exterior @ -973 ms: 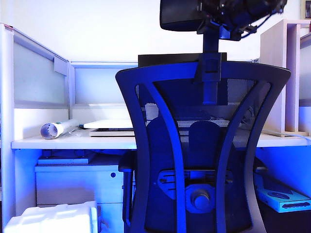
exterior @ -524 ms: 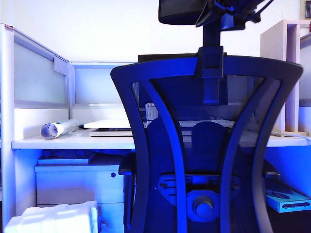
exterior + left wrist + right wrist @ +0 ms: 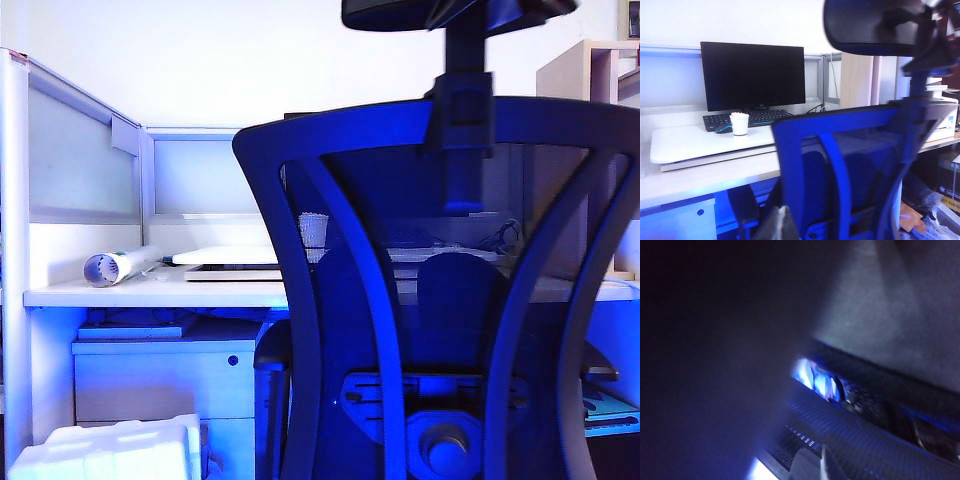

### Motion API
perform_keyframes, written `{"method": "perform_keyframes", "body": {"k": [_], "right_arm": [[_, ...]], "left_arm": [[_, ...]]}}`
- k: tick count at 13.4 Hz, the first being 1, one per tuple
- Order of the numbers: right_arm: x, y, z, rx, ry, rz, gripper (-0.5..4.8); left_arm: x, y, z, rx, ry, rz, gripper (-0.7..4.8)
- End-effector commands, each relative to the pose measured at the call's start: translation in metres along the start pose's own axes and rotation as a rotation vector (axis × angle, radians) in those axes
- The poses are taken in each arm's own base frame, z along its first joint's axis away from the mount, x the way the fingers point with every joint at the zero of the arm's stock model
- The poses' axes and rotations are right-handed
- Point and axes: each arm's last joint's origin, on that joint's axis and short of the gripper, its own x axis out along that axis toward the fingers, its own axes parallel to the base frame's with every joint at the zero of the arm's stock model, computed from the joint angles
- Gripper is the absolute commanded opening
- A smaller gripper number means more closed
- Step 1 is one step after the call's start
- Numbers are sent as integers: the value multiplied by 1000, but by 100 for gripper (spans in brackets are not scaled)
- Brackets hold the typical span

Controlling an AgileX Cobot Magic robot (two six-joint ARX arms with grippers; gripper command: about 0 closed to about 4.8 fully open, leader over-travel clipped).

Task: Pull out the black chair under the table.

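Couldn't tell how the right gripper's jaws stood. Its wrist view was nearly all dark blur, pressed up against the big black mesh-backed office chair (image 3: 850, 440), and in the exterior view the arm was only a dark shape at the chair's headrest (image 3: 400, 12), right at the frame's top edge. The left gripper (image 3: 776, 225) showed just as a grey tip low in its own view, holding nothing that I could see, jaws shut. The chair (image 3: 440, 300) filled the middle and right of the exterior view, standing in front of the long white desk top (image 3: 150, 295). On the desk sat a black flat monitor (image 3: 752, 75), a black keyboard (image 3: 760, 117) and a small white cup (image 3: 739, 124).
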Motion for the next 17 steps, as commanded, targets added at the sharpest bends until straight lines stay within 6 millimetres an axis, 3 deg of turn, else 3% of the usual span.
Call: {"method": "perform_keyframes", "body": {"k": [1,4,8,9,11,12,15,17], "right_arm": [[-40,32,32,63,-182,109,-8],[-47,43,32,57,-175,133,-8],[-45,41,23,88,-85,128,-8],[-45,41,20,89,-59,138,10],[-47,43,17,98,-25,162,203],[-49,43,17,101,-16,159,248],[-61,46,14,65,-6,119,248],[-81,50,2,60,-34,84,248]], "left_arm": [[0,0,1,-2,-7,4,-4],[0,1,1,-2,-14,50,-4],[0,2,1,-3,-15,63,-4],[0,2,1,-3,-15,63,-4],[0,2,1,-3,-15,63,-4],[0,2,1,-3,-15,63,-4],[0,2,2,2,-25,62,-4],[0,2,3,4,-29,61,-4]]}}
